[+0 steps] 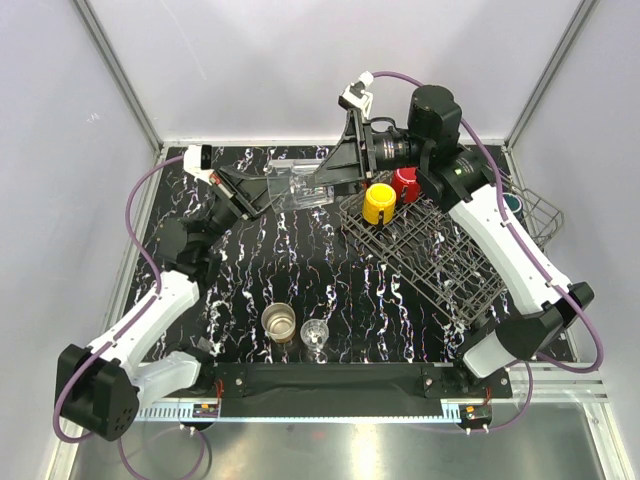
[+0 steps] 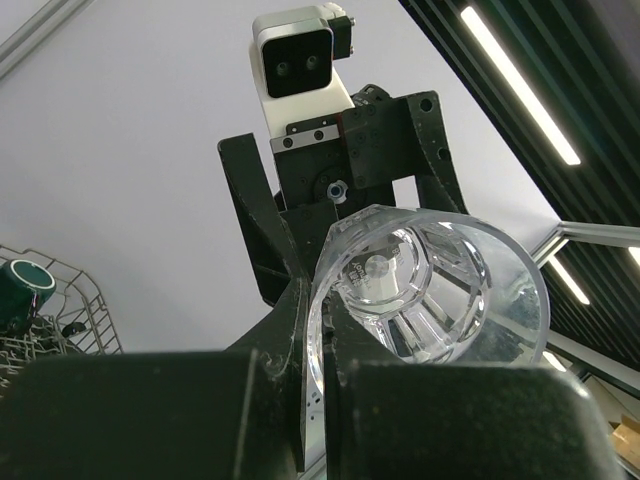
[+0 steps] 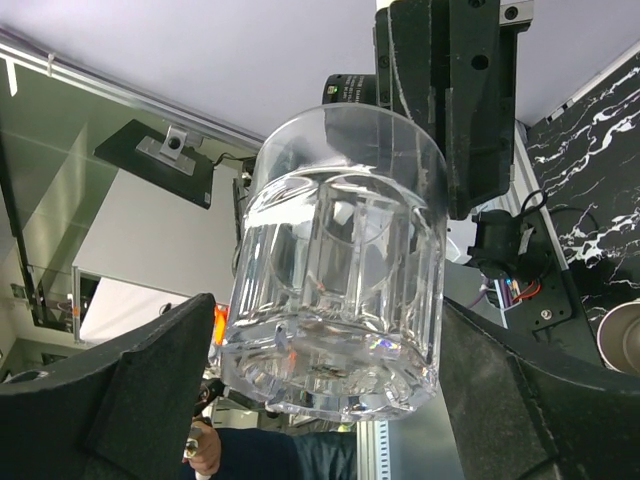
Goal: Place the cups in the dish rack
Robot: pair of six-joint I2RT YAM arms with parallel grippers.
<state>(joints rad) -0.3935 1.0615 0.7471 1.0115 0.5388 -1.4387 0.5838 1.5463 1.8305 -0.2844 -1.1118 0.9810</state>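
A clear glass [image 1: 295, 187] hangs in the air over the far middle of the table, lying on its side between both grippers. My left gripper [image 1: 262, 193] is shut on its rim wall, one finger inside and one outside, as the left wrist view [image 2: 318, 310] shows on the glass [image 2: 440, 290]. My right gripper [image 1: 325, 180] straddles the glass base [image 3: 340, 250]. Its fingers [image 3: 150, 400] stand on both sides with a thin gap at one. The dish rack [image 1: 450, 265] holds a yellow mug [image 1: 378, 203] and a red mug [image 1: 405, 183]. A dark teal cup [image 1: 512, 203] sits in its side basket.
A brown-and-cream cup [image 1: 279, 322] and a second clear glass [image 1: 315, 335] stand on the black marbled table near the front middle. White walls with metal posts close in the back and sides. The teal cup [image 2: 22, 285] and the basket wire [image 2: 90, 300] show in the left wrist view.
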